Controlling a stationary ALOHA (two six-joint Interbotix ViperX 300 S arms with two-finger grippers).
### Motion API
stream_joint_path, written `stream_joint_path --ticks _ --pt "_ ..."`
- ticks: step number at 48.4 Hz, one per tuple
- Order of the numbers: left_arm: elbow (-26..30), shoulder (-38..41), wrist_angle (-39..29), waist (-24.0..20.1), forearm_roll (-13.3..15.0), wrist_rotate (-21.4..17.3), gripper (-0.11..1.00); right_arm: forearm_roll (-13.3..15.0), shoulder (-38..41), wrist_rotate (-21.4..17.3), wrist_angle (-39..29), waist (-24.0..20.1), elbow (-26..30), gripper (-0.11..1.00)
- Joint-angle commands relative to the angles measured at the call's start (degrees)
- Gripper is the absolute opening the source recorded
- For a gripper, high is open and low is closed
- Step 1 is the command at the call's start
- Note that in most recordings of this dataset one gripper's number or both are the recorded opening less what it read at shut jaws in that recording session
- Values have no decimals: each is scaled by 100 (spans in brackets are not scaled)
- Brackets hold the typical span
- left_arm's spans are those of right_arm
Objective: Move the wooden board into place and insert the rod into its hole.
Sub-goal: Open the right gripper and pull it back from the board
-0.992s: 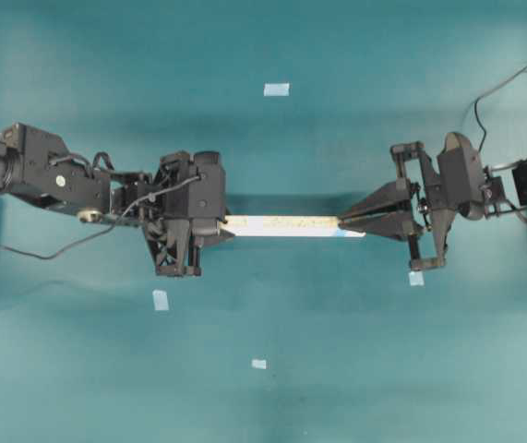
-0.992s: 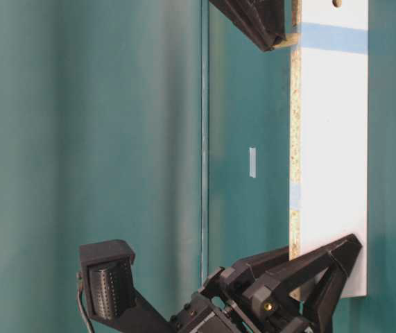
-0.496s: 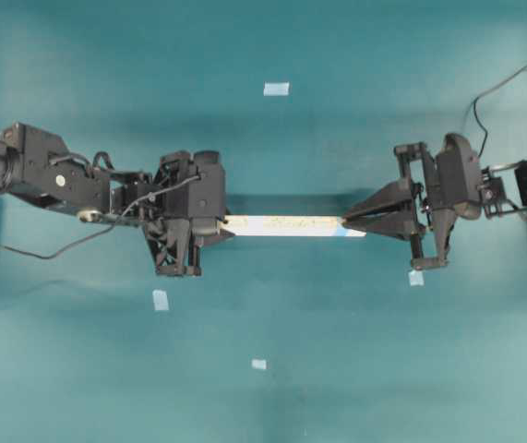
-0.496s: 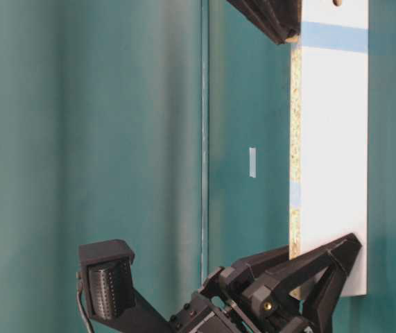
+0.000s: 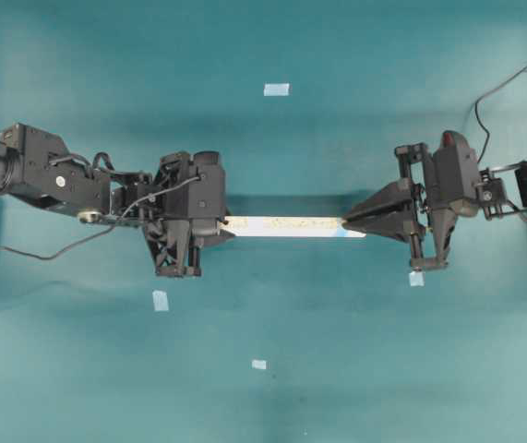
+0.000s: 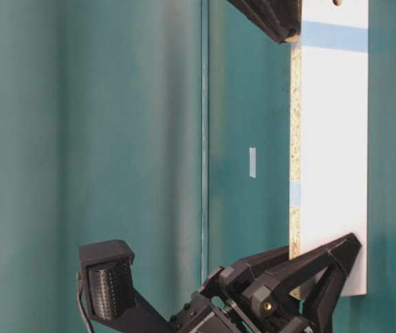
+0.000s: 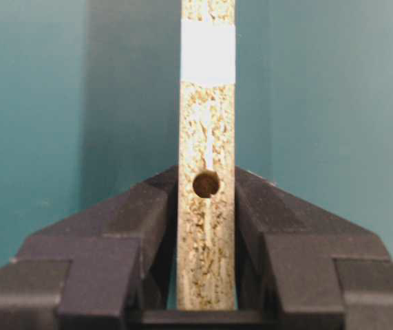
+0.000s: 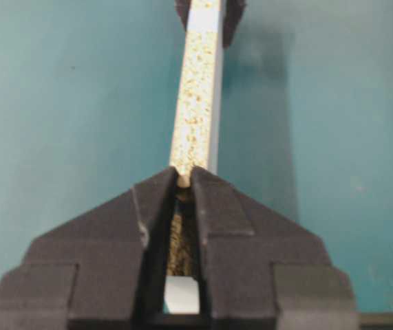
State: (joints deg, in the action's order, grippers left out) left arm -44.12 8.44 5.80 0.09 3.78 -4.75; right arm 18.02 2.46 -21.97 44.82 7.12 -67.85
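Note:
The wooden board (image 5: 281, 225) stands on its long edge between both grippers; its white face with blue tape shows in the table-level view (image 6: 333, 139). My left gripper (image 5: 221, 225) is shut on the board's left end. In the left wrist view its jaws (image 7: 206, 175) clamp both faces, and a round hole (image 7: 206, 184) shows in the speckled edge. My right gripper (image 5: 344, 221) is shut on the rod (image 8: 183, 180), a tiny cream peg pinched at the fingertips. It sits right over the board's upper edge (image 8: 196, 103) near the right end.
Small light-blue tape squares lie on the teal table: one at the back (image 5: 276, 89), one front left (image 5: 161, 300), one at the front (image 5: 258, 364), one under the right arm (image 5: 415, 278). Cables trail at both sides.
My right gripper has closed in a little on the board's upper edge with the rod in it. The left gripper and the board have not moved.

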Motion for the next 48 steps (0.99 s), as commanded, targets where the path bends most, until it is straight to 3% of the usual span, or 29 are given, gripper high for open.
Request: stream_joint_path --ticks 1,17,21,25,39,41,48 --pt "18 -97 44 0 -18 -18 21 0 -132 -114 -404 -26 9 10" --pt "18 -97 44 0 -18 -18 21 18 -729 -185 -1468 -88 141 10" --pt "18 -97 44 0 -18 -26 21 18 -738 -185 -1529 -149 167 4" --pt "18 -97 44 0 -18 -26 21 18 -738 -185 -1564 -202 220 18" --pt "18 -97 44 0 -18 -26 21 9 -826 -202 -1819 -237 396 90" --pt "18 -105 35 0 -18 -18 21 9 -888 -202 -1854 -255 413 95" --pt "18 -114 35 0 -18 -18 21 9 -1204 -202 -2118 -281 501 95"
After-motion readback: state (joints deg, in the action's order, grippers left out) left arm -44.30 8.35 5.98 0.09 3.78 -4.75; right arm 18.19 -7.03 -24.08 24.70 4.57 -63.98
